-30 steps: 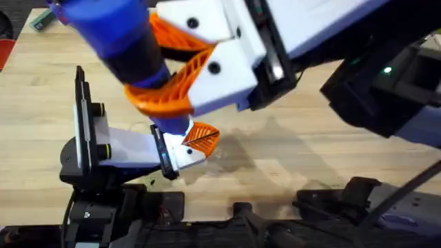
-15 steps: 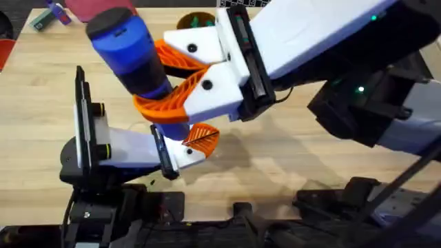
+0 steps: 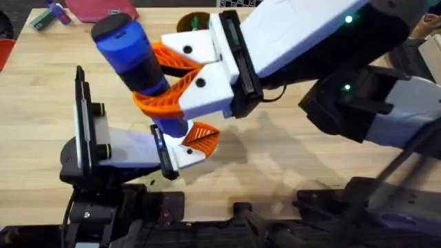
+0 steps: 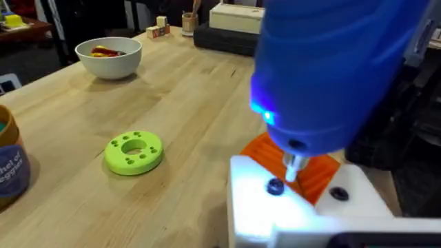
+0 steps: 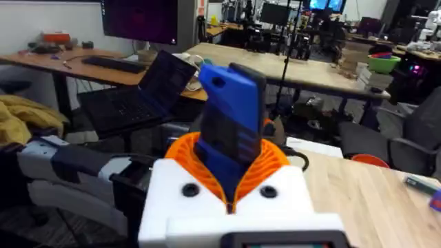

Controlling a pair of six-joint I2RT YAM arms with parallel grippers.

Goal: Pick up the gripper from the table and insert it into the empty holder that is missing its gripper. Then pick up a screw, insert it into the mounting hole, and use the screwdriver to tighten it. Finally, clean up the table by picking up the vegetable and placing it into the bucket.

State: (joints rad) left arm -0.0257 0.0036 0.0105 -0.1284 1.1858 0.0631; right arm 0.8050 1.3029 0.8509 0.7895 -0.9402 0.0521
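My right gripper point(image 3: 148, 76) reaches across the table, shut on the blue screwdriver point(image 3: 131, 52), which stands tilted with its tip pointing down. The orange pads point(image 5: 275, 162) clamp the screwdriver point(image 5: 231, 124) on both sides. Its metal tip point(image 4: 293, 167) sits right beside a dark screw head point(image 4: 274, 187) in the white holder point(image 4: 303, 207). The orange gripper point(image 4: 318, 173) lies seated in that holder point(image 3: 185, 155) on my left gripper point(image 3: 186, 146). The bucket point(image 4: 10, 165) stands off to one side. The yellow vegetable point(image 4: 103, 51) lies in a white bowl point(image 4: 110, 63).
A green disc with holes point(image 4: 134, 151) lies flat on the wooden table point(image 4: 200, 89) between the bucket and the holder. Red and blue items point(image 3: 62, 12) lie at the far left corner. Desks, screens and chairs fill the room beyond the table.
The right arm has drawn back from the camera and the screwdriver stands more upright. Its tip stays at the holder. The left arm has not moved.
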